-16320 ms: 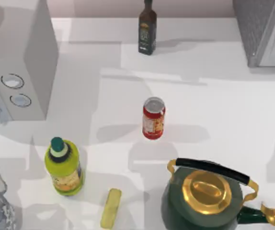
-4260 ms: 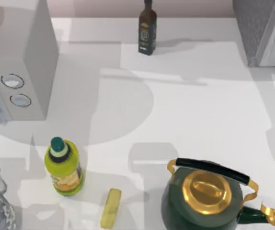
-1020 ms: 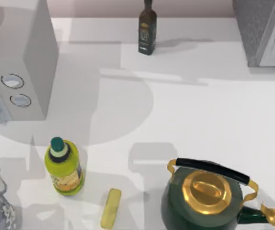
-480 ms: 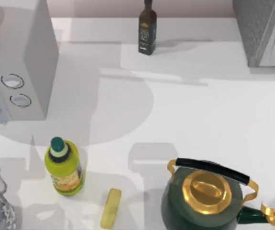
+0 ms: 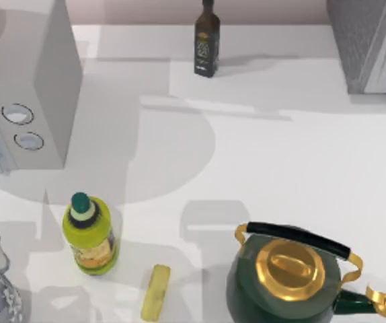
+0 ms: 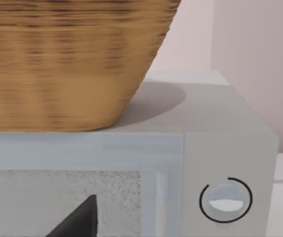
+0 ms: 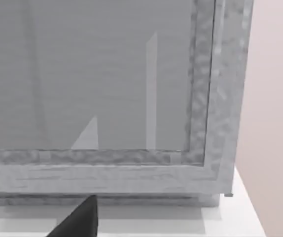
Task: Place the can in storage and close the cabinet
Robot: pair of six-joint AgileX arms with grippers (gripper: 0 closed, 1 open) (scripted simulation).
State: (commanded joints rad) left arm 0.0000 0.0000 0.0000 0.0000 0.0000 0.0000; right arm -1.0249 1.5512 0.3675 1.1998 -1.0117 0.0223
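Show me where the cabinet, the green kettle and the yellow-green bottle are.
cabinet [image 5: 354,47], top view, on its grey speckled side wall.
green kettle [image 5: 290,266], top view, on its gold lid.
yellow-green bottle [image 5: 92,239], top view, on its body below the teal cap.

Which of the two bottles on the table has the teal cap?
The yellow-green bottle near the table's left front, beside the pale yellow bar. The other one, the dark bottle at the back, is slim and has a dark cap.
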